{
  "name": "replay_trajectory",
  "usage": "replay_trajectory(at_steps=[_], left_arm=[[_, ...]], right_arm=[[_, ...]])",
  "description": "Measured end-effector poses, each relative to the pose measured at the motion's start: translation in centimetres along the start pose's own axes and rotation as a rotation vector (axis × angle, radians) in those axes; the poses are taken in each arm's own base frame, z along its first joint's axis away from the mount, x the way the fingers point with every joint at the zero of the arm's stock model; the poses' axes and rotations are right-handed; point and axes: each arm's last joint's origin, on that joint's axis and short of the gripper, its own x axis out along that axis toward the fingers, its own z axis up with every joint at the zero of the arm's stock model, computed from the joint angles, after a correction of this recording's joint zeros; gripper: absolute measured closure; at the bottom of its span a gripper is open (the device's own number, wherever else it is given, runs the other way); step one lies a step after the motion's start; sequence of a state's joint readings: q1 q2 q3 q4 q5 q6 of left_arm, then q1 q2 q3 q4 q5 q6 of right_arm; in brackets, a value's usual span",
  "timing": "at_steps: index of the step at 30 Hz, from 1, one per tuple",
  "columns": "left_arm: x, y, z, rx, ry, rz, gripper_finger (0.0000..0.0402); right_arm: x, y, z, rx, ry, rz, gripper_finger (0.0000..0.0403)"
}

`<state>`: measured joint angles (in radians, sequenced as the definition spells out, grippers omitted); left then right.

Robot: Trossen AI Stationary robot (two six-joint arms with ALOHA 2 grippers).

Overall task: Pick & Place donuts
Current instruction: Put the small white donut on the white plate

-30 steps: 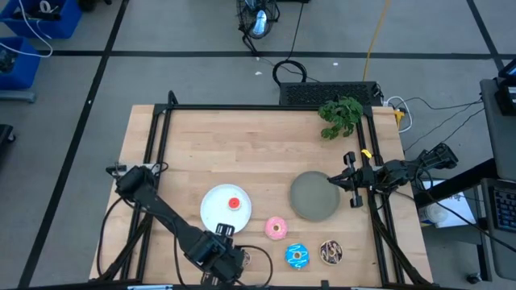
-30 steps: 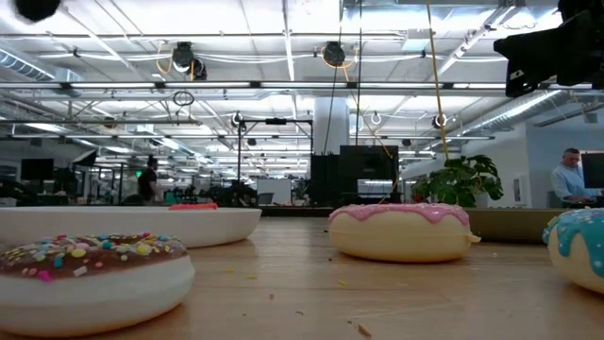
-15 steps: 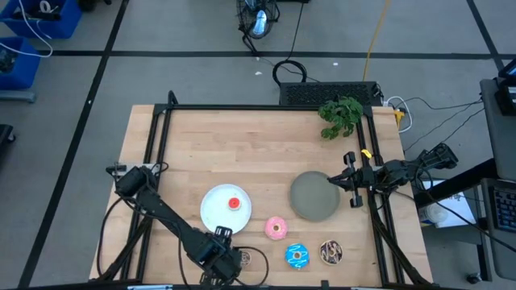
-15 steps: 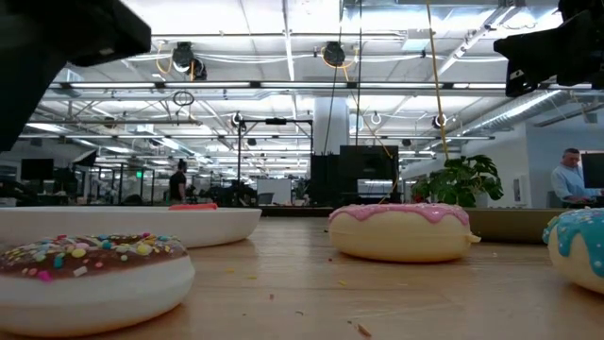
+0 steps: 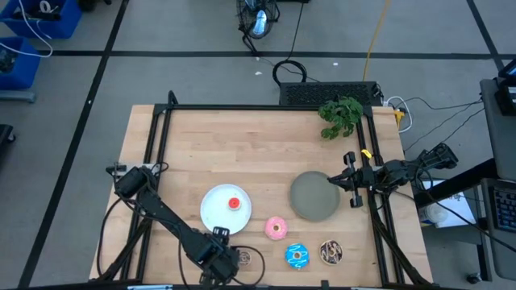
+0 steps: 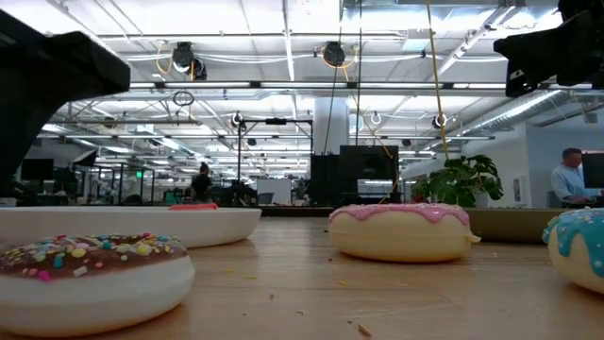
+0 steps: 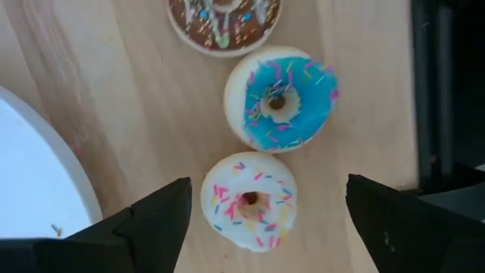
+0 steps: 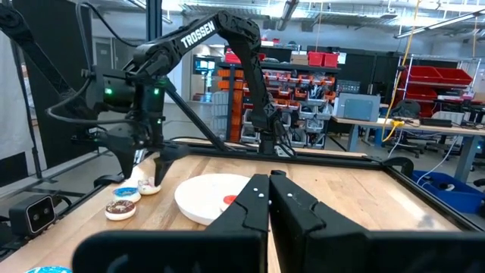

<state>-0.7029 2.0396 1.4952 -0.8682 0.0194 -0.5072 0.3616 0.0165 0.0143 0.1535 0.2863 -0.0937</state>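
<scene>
Left end effector (image 7: 261, 216), fingers spread wide, is hovering over a small white sprinkled ring donut (image 7: 250, 201) on the wooden counter (image 7: 114, 114); centring before closing should help.

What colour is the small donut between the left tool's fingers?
White icing with multicoloured sprinkles; clearest in the left wrist view.
</scene>
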Motion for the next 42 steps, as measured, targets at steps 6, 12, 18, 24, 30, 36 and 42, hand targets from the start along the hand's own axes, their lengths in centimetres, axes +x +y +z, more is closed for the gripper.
replay_trajectory(at_steps=[6, 12, 18, 24, 30, 36, 42], left_arm=[[0.9, 0.4, -0.7, -0.026, 0.024, 0.015, 0.0055], [1.8, 0.5, -0.9, -0.029, 0.007, -0.004, 0.0055], [2.3, 0.6, -1.1, -0.029, -0.007, -0.016, 0.0055], [2.3, 0.6, -1.2, -0.008, -0.011, -0.008, 0.0076], [2.4, 0.5, -1.2, 0.014, -0.015, 0.000, 0.0137], [2.3, 0.6, -1.2, -0.017, -0.010, -0.013, 0.0201], [1.7, 0.8, -1.3, -0.062, 0.025, -0.068, 0.0242]], right_arm=[[0.0, 0.0, 0.0, 0.000, 0.000, 0.000, 0.0403], [0.0, 0.0, 0.0, 0.000, 0.000, 0.000, 0.0403], [0.0, 0.0, 0.0, 0.000, 0.000, 0.000, 0.0403], [0.0, 0.0, 0.0, 0.000, 0.000, 0.000, 0.0403], [0.0, 0.0, 0.0, 0.000, 0.000, -0.001, 0.0403], [0.0, 0.0, 0.0, 0.000, 0.000, -0.006, 0.0403], [0.0, 0.0, 0.0, 0.000, 0.001, -0.006, 0.0403]])
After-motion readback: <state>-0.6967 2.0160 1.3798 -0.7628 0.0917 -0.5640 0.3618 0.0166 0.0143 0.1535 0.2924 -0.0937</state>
